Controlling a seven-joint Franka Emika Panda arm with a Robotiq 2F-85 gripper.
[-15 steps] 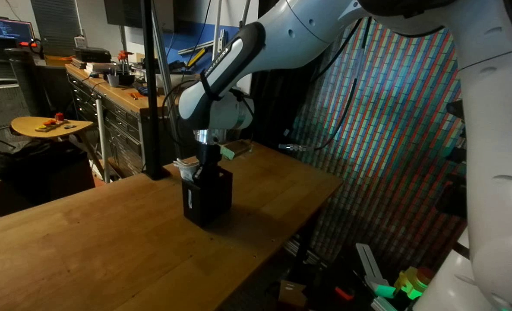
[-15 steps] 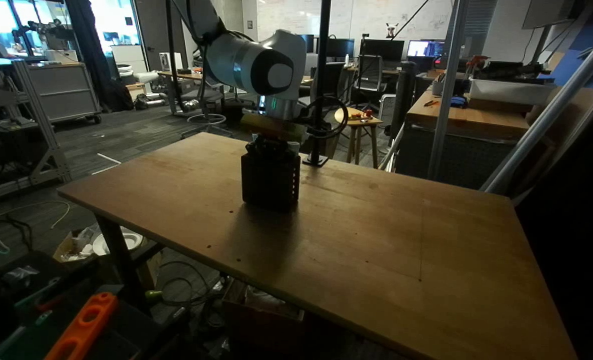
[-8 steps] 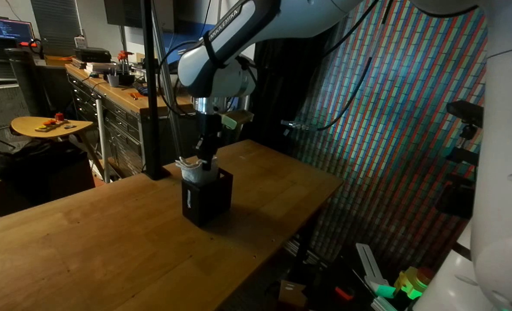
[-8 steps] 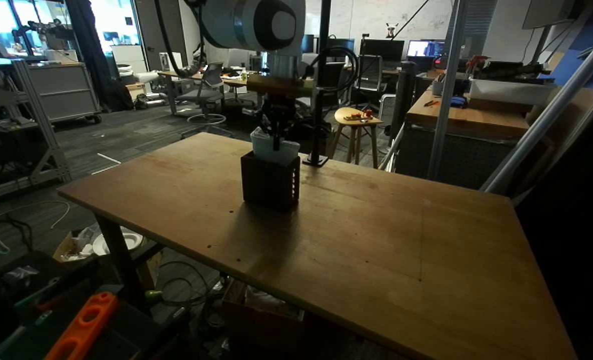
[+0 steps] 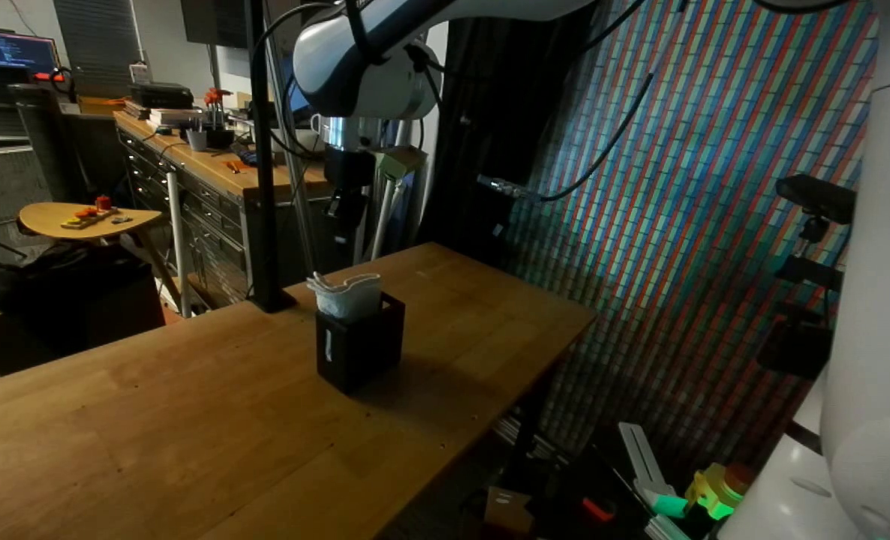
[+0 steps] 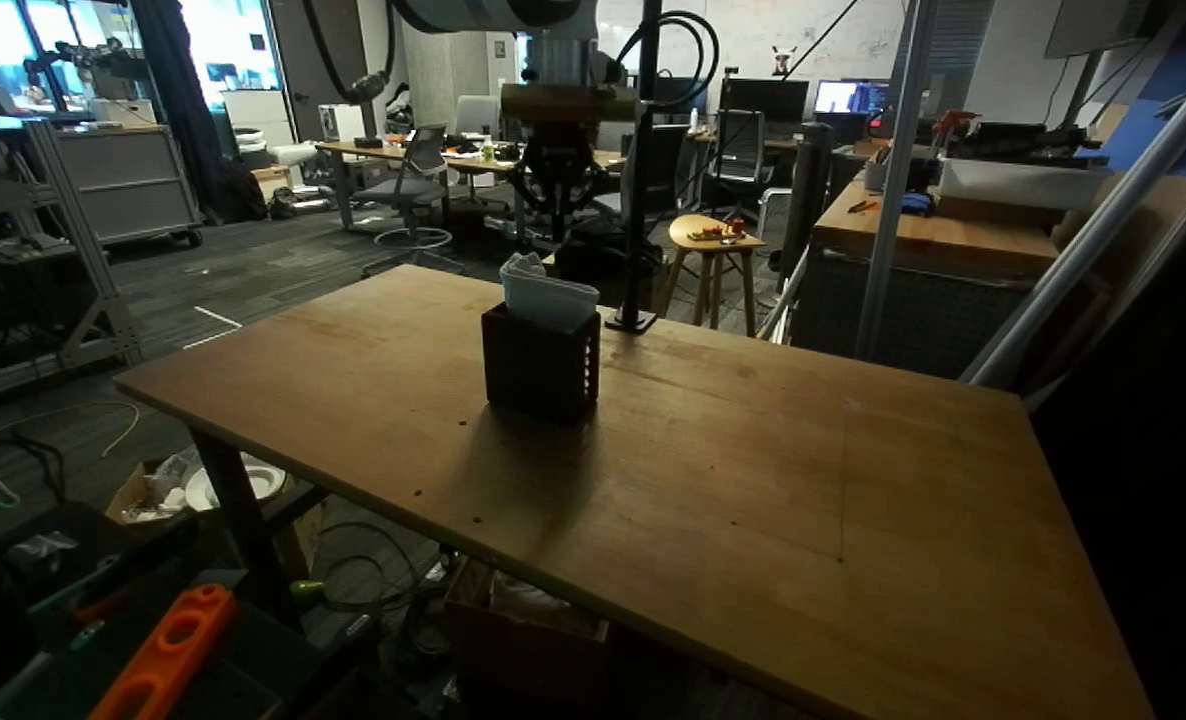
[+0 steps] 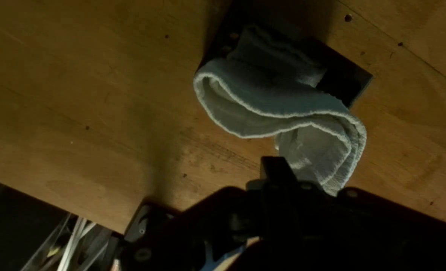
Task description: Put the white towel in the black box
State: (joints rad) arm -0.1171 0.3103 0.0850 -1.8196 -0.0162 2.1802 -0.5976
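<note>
On the wooden table stands the black box (image 5: 355,354), upright, also seen as a black box (image 6: 538,365) in an exterior view. The white towel (image 5: 349,301) is stuffed into it, its upper part standing well above the rim in both exterior views. From the wrist view, the white towel (image 7: 268,94) curls in an S-shaped fold that covers much of the opening; its lower part is hidden inside. High over the box, apart from the cloth, hangs my gripper (image 6: 559,235). Its fingers (image 7: 277,169) are pressed together with nothing between them.
A black upright post (image 5: 265,172) is fixed at the table edge near the box. The wooden table (image 6: 803,480) spreads around the box. Behind it are a small stool (image 6: 715,235) and a workbench (image 5: 190,161).
My gripper has risen out of the box top and away from the towel, which stays in the box. The box has not visibly moved.
</note>
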